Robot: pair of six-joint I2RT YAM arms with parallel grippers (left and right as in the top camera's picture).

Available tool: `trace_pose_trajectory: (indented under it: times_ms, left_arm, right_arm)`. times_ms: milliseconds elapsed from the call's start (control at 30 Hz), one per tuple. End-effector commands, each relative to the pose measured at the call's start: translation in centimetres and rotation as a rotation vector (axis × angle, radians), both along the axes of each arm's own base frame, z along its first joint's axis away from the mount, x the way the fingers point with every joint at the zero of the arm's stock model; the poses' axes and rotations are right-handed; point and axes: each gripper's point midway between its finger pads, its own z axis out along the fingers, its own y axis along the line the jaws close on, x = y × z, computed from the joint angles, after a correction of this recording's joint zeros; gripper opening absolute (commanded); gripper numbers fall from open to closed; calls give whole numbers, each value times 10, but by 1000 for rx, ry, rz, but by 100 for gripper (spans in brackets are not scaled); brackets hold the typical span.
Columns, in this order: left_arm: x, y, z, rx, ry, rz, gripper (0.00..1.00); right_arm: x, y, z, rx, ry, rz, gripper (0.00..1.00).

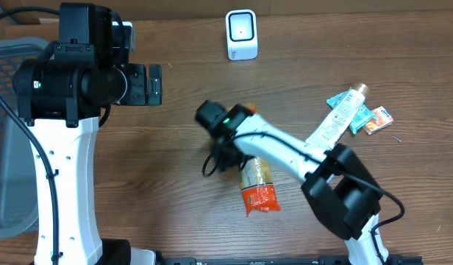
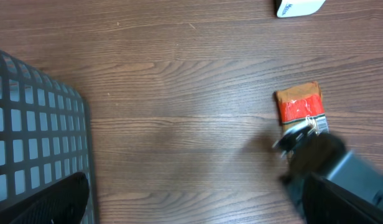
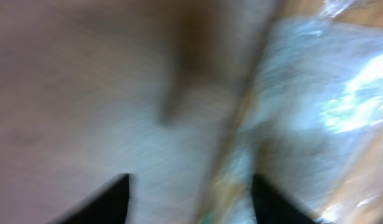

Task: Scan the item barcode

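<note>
The snack packet (image 1: 259, 193) is lying flat on the bench (image 1: 160, 184) near the middle, well apart from the white scanner (image 1: 241, 34) at the far side. The right hand (image 3: 191, 199) is hovering just beside the packet, fingers apart. The left hand (image 1: 154, 85) is hanging on the left, fingers spread wide

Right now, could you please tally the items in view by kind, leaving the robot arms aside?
Packets: 3 (orange-red packet, teal packet, small orange packet)
Tube: 1
Scanner: 1
Basket: 1
Total: 6
</note>
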Motion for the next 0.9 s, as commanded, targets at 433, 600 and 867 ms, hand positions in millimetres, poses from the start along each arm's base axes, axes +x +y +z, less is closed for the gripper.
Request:
trace_pose_trajectory:
  times_ms: [433,600,867]
  left_arm:
    - [1,-2,1,11,-5,-22,100]
    - [1,-2,1,11,-5,-22,100]
    - [1,-2,1,11,-5,-22,100]
  right_arm:
    - [97,-70,121,202,-2,-204,80]
    - [87,-92,109,288,148,-203,80]
    - [59,-91,53,242,247,-189,80]
